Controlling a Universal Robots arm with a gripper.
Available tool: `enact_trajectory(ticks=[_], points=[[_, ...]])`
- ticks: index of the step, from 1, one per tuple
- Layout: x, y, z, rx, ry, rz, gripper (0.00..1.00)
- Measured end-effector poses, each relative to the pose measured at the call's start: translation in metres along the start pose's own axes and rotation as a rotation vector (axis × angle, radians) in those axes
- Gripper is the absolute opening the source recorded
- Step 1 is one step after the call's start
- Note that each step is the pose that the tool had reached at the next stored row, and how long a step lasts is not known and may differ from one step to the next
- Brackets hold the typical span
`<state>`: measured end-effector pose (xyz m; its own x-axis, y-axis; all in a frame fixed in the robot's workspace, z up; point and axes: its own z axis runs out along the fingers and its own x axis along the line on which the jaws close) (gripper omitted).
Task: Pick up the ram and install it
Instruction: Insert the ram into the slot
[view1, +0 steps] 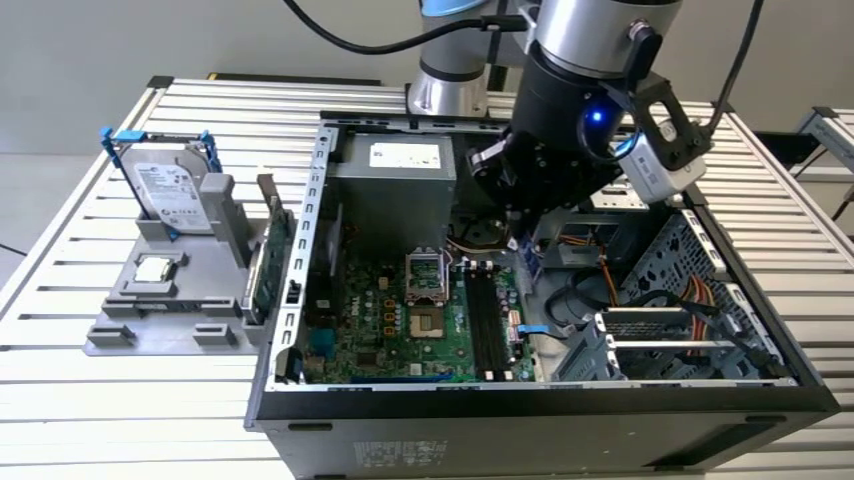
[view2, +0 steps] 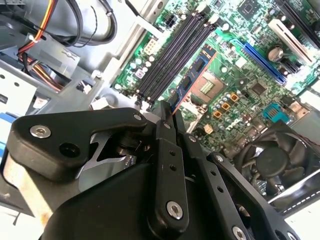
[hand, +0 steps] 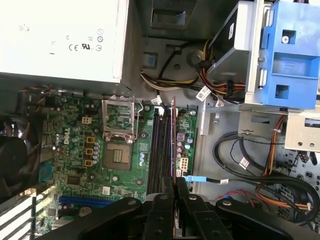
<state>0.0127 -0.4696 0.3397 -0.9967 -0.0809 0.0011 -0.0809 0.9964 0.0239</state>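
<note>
The ram (view2: 196, 70) is already picked up. The gripper (view2: 167, 107) has its jaws pinching 1 end of the stick, which reaches out over the motherboard (hand: 80, 150) inside the open computer case (view1: 534, 400). In the first wrist view it appears edge-on, lined up just beside the black memory slots (hand: 160, 145). Installing is left: the stick looks not yet seated in any slot.

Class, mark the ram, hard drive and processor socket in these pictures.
ram (view2: 199, 65): second wrist view, middle of its chip-bearing face.
hard drive (view1: 174, 195): exterior view, its labelled face.
processor socket (hand: 119, 156): first wrist view, its centre.
</note>
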Motion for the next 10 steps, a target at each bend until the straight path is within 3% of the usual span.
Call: enact_trajectory(ticks=[10], points=[[-0.0018,-0.0002,0.0018,0.0038,0.0002,0.004,0.00]])
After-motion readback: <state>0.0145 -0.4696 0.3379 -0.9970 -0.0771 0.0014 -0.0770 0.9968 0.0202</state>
